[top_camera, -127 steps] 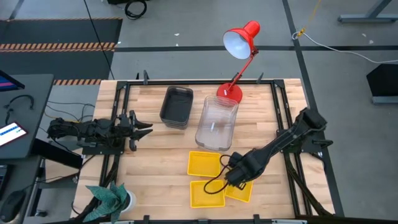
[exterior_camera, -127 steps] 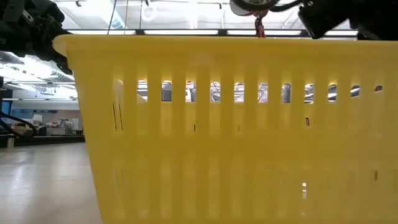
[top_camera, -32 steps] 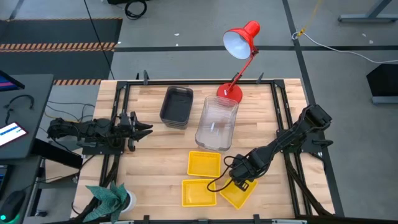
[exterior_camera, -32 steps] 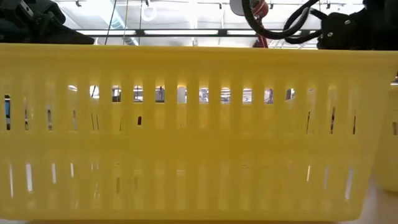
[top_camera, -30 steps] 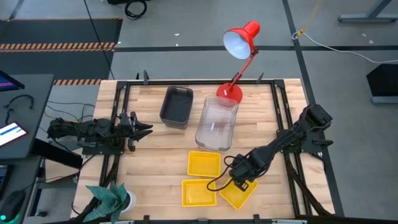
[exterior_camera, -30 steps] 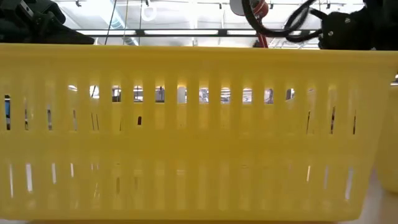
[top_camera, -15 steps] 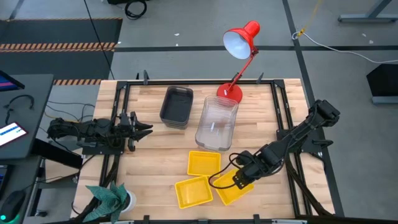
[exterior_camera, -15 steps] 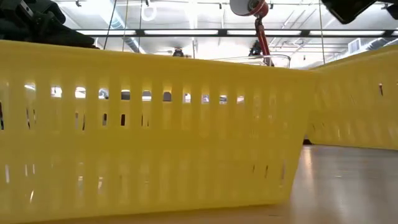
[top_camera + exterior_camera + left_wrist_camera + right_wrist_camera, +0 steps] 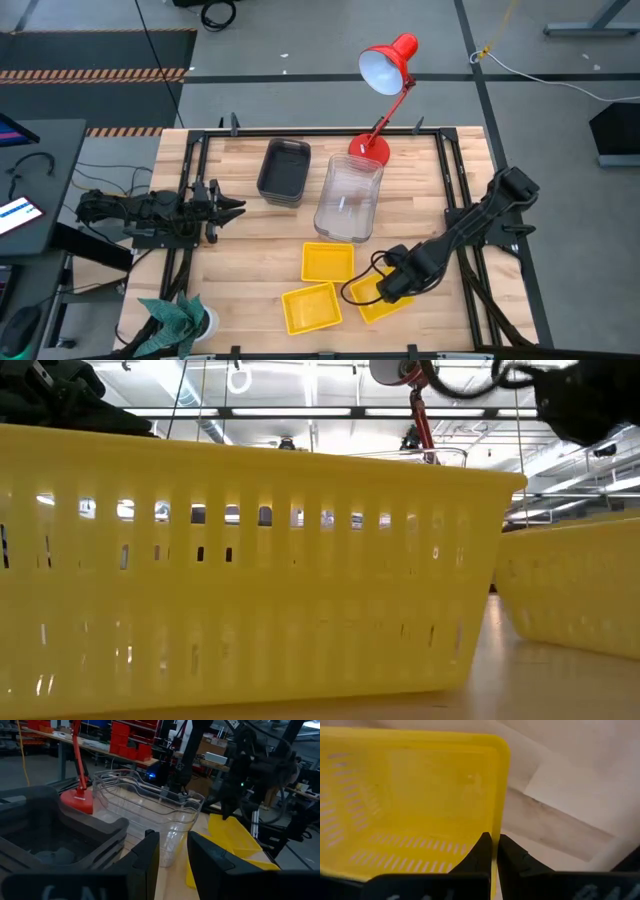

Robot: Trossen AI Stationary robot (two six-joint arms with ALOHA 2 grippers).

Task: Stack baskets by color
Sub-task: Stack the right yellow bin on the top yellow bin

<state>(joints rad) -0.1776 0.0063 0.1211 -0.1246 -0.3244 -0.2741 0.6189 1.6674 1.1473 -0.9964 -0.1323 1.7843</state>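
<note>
High view. Three yellow baskets lie at the table's near edge: one at centre (image 9: 328, 261), one tilted at near left (image 9: 310, 307), and one at near right (image 9: 384, 298). The right gripper (image 9: 393, 288) is over the near-right yellow basket. The dark grey baskets (image 9: 284, 171) and the clear baskets (image 9: 350, 197) sit farther back, beside the red lamp (image 9: 385, 75). The left gripper (image 9: 228, 206) waits at the table's left edge.

Low view. One yellow basket's slotted wall (image 9: 240, 570) fills the frame; another (image 9: 575, 585) stands to its right.

Left wrist view. The left gripper (image 9: 172, 857) has its fingers slightly apart, holding nothing; the grey and clear stacks lie ahead.

Right wrist view. The right gripper (image 9: 494, 851) is pinched on the rim of the near-right yellow basket (image 9: 410, 800).
</note>
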